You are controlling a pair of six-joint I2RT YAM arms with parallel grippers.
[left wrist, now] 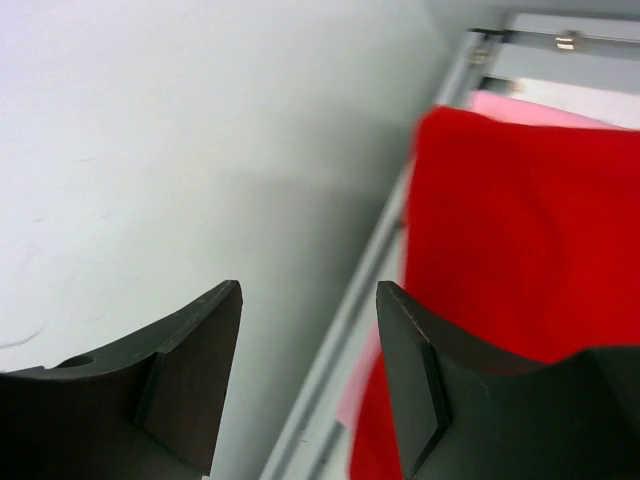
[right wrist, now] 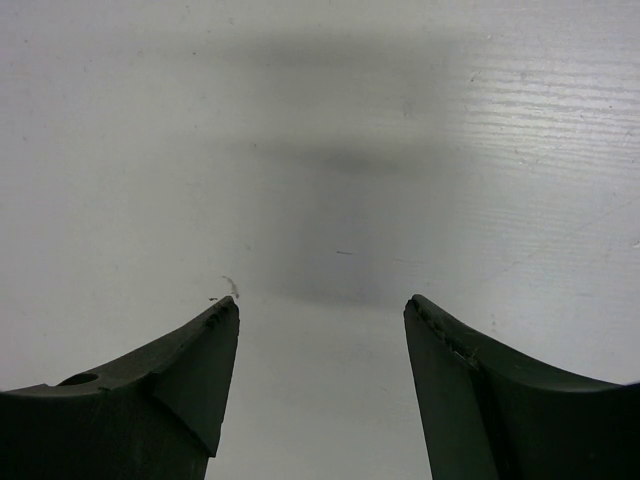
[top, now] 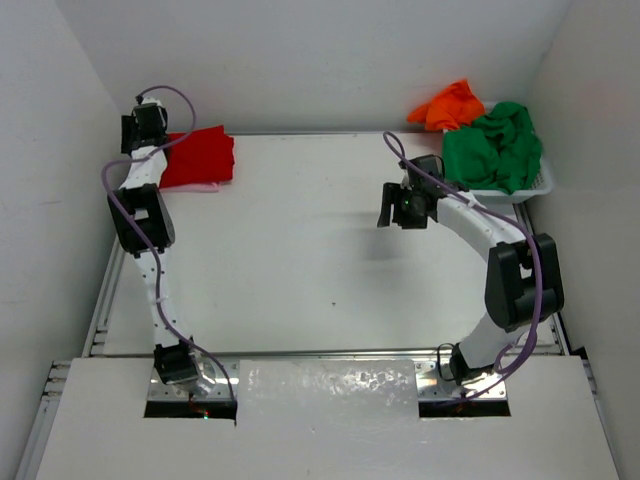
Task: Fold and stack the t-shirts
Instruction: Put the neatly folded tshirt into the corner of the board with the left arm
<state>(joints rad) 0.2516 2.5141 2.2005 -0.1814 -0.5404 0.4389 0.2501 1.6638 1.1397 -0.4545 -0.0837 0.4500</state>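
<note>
**A:** The left gripper (left wrist: 310, 300) has its jaws apart with nothing between them. It hangs at the far left corner, just beside the red t-shirt (left wrist: 530, 240).

**B:** And the right gripper (right wrist: 320, 305)?

**A:** Wide open too, and empty, over bare table (top: 300, 260) near the white basket (top: 538, 186).

**B:** Where's the laundry?

**A:** Red lies folded on the pink t-shirt (left wrist: 540, 108), whose edge peeks out beneath. The green t-shirt (top: 495, 148) and orange t-shirt (top: 448, 103) are crumpled in the basket.

**B:** What could go wrong?

**A:** I'd worry about the stack. It lies close against the rail (left wrist: 345, 330), and one finger is near the red cloth. Pulling away carelessly could snag the fold and drag it open. On the right, a grab into the basket might lift both shirts together, or tug the light basket along.
</note>
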